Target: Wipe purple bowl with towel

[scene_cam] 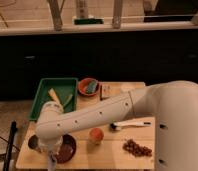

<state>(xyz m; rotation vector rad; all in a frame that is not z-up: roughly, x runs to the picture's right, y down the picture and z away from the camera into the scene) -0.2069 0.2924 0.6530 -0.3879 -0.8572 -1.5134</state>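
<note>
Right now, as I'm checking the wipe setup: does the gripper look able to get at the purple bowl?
Probably yes. The gripper hangs at the purple bowl's left rim, with nothing visible between them; the orange fruit sits apart to its right.

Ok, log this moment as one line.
purple bowl: near-left corner of table | tool: low at bowl's left rim | towel: not discernible
</note>
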